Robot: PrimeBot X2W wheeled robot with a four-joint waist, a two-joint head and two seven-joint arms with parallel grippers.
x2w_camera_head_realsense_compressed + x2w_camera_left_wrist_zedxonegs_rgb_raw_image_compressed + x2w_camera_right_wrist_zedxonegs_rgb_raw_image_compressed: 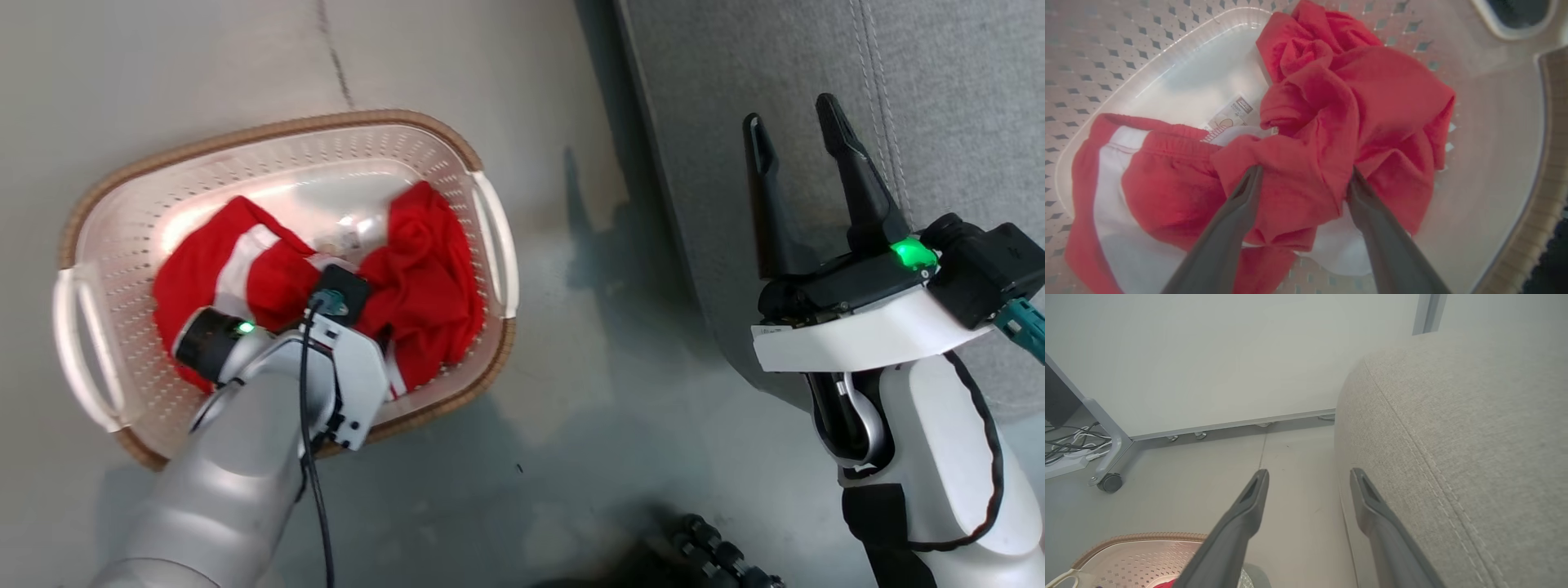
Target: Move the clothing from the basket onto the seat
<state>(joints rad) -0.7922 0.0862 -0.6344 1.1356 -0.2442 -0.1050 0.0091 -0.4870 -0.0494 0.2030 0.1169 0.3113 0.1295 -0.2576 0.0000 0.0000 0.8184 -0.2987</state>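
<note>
One basket (269,135) sits at the left on the floor, with what look like two pieces of clothing (424,269) lying in it: a red piece with a white panel on the left (1126,192) and a crumpled red-and-white piece on the right (1372,94), with a label sticker (1231,116) showing on the bare bottom between them. One seat (963,98), grey with a stitched seam, stands at the right, apart from the basket. The floor (204,57) is smooth pale grey; the right wrist view shows a white wall panel (1229,355), a frame on a caster (1110,482) and loose cables (1065,443). The left gripper (1304,171) is down in the basket, jaws spread wide, its tips against a red fold that bulges between them, not pinched. The right gripper (789,112) hangs over the seat's edge, equally wide, holding nothing.
</note>
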